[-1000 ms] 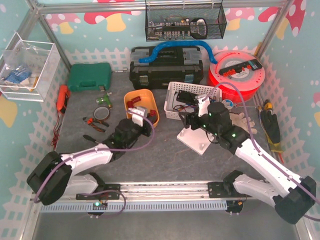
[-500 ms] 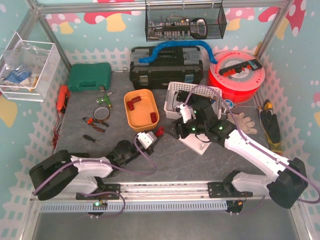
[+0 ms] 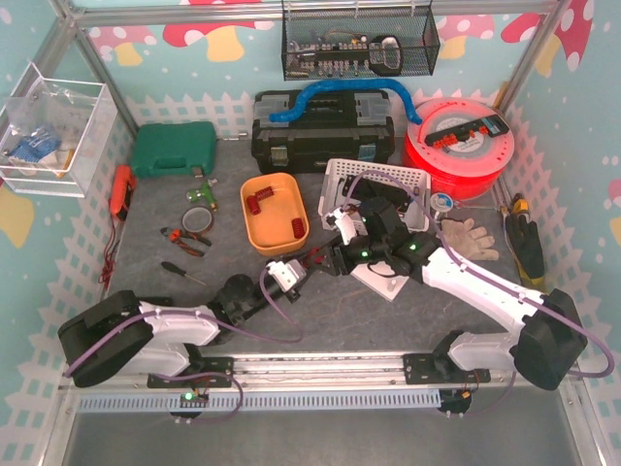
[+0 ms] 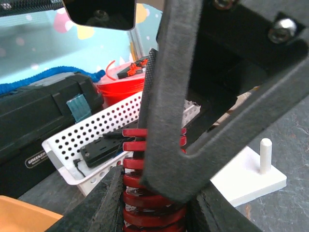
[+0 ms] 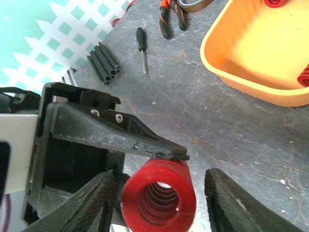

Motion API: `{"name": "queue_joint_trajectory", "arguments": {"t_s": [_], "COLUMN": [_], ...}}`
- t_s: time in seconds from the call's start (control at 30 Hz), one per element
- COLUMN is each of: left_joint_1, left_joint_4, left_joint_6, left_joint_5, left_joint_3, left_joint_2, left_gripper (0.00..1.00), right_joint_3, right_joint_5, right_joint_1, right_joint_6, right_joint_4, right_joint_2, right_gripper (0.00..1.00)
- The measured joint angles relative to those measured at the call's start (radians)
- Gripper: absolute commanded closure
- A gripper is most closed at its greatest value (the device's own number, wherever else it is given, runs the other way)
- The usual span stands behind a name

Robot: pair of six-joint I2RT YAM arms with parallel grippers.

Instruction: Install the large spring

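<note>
The large red spring (image 3: 311,258) is gripped at one end by my left gripper (image 3: 293,269), high over the table in front of the orange bin (image 3: 275,218). In the left wrist view the spring (image 4: 140,186) stands between the left gripper (image 4: 152,193) fingers. My right gripper (image 3: 333,254) is open, with a jaw on each side of the spring's free end. In the right wrist view the spring (image 5: 158,197) faces end-on between the right gripper (image 5: 161,181) jaws, the right jaw clearly apart. The white base plate (image 3: 385,283) with its upright peg (image 4: 265,155) lies just right.
The orange bin holds small red springs (image 3: 257,202). A white perforated basket (image 3: 393,180) sits behind the plate. A screwdriver (image 5: 141,46), a black hex-key block (image 5: 104,63) and pliers (image 3: 182,239) lie left. A black toolbox (image 3: 320,131) and red reel (image 3: 461,146) stand behind.
My left arm pulled back from the orange bin toward the front, carrying the spring. My right arm swung left off the white plate and its open jaws now flank the spring's end.
</note>
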Motion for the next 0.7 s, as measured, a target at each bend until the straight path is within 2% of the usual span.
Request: {"name": "queue_joint_trajectory", "arguments": {"t_s": [0.1,0.17,0.27,0.33,0.43,0.47,0.53,0.6,0.7], "left_joint_1": [-0.002,-0.002,-0.002,-0.002,-0.003,-0.004,-0.006,-0.006,-0.006], "left_joint_4": [0.002,0.006,0.008,0.007,0.011,0.016,0.017,0.014,0.007], "left_joint_6": [0.006,0.012,0.013,0.013,0.013,0.014,0.011,0.007,-0.003], "left_joint_5": [0.003,0.005,0.004,0.001,-0.011,-0.018,-0.035,-0.055,-0.087], "left_joint_3": [0.0,0.0,-0.001,-0.001,-0.001,-0.001,-0.001,0.0,0.004], "left_joint_2": [0.0,0.0,-0.001,-0.001,-0.002,-0.003,-0.004,-0.006,-0.008], "left_gripper": [0.93,0.89,0.73,0.56,0.26,0.2,0.13,0.02,0.01], "right_joint_3": [-0.002,-0.009,-0.02,-0.026,-0.035,-0.043,-0.059,-0.077,-0.095], "right_joint_5": [-0.018,-0.02,-0.011,-0.006,0.004,0.016,0.053,0.119,0.248], "right_joint_1": [0.001,0.0,-0.002,-0.002,0.001,0.002,0.002,0.002,0.002], "right_joint_6": [0.008,0.015,0.019,0.016,0.019,0.02,0.026,0.035,0.058], "right_joint_4": [0.03,0.052,0.071,0.079,0.084,0.084,0.083,0.081,0.062], "right_joint_2": [0.001,0.001,0.0,-0.002,-0.011,-0.02,-0.042,-0.074,-0.129], "right_gripper": [0.61,0.72,0.89,1.0,1.0,1.0,1.0,1.0,1.0]}}
